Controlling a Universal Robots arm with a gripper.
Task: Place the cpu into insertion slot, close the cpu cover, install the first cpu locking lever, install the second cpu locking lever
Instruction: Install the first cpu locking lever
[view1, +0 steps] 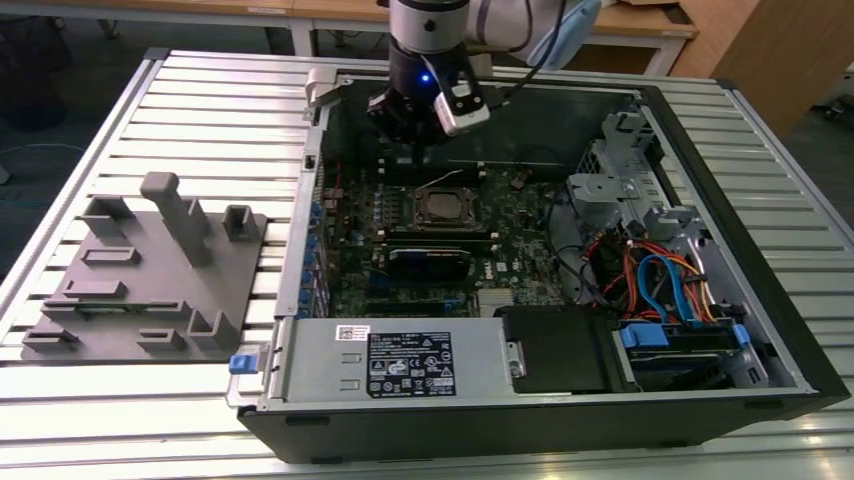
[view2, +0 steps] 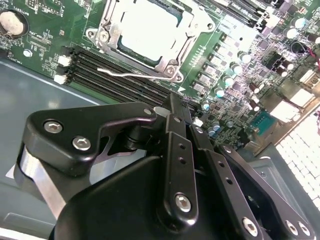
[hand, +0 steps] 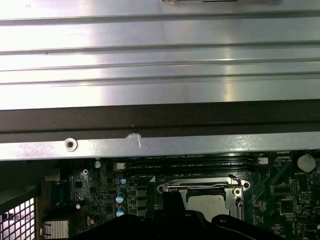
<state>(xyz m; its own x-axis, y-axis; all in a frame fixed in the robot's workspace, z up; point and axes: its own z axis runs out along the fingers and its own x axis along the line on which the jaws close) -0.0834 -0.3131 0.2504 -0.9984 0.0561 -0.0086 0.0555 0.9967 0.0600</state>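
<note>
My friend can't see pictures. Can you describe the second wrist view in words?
The cpu sits in the insertion slot on a green circuit board, framed by the silver cpu cover. Long black memory slots run beside it. The black gripper looms large in front.

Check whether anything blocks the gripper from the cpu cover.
Nothing visible does. In the second wrist view the gripper hangs over the board beside the cpu cover, which lies down over the cpu. Between them lie just the memory slots and a thin wire lever, both low on the board.
</note>
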